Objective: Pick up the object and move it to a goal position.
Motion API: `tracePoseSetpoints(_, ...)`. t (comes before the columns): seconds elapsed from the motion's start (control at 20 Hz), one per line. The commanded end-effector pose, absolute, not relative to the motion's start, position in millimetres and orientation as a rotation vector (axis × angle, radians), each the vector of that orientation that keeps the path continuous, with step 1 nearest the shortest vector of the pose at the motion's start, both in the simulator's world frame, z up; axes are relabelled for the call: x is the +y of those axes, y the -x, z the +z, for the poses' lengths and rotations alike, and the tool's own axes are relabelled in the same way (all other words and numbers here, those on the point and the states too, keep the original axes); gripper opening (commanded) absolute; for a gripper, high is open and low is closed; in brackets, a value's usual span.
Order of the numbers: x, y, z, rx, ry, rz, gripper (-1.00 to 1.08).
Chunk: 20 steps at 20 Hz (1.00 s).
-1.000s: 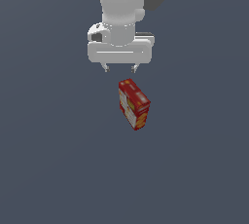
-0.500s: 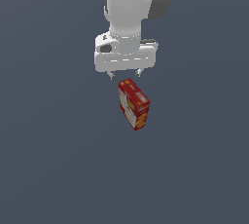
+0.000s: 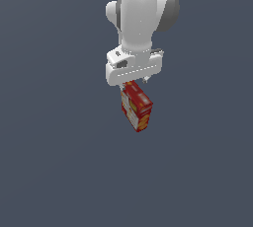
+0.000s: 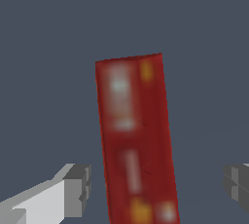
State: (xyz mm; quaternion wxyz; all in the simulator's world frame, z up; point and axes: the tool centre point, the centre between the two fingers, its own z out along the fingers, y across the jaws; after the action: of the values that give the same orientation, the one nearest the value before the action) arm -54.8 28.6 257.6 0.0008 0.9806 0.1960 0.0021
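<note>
The white arm (image 3: 141,18) reaches down from the top of the exterior view, its wrist block sitting just above the red carton (image 3: 136,105), which rests on the plain grey desk (image 3: 54,162) near the middle of the view, a little toward the exterior view's right. The carton shows a red body with orange-yellow pictures and pale label patches on its faces, and it stands at a slant to the frame, one corner pointing toward the camera. In that view the carton's upper end is partly covered by the gripper (image 3: 134,81), whose short dark fingertips only just peek out under the white block. The wrist view shows the carton (image 4: 135,140) as a long red box lying between the two fingers: one grey pad on a white finger (image 4: 78,190) on one side, the other grey pad (image 4: 237,185) at the opposite edge of the picture. The jaws are spread wide, with clear gaps of grey desk between each pad and the carton, so nothing is gripped and neither pad touches the box
</note>
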Motion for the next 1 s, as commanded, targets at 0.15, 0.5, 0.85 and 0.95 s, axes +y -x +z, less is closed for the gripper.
tracePoseSetpoints(0.15,37,54,246,0.744,-3.052,0.002,1.0)
tracePoseSetpoints(0.5,40,54,243,0.782,-3.043,0.0,1.0)
tracePoseSetpoints(0.85,40,54,227,0.783,-3.042,0.0,1.0)
tracePoseSetpoints(0.95,40,55,217,0.786,-3.042,0.0,1.0)
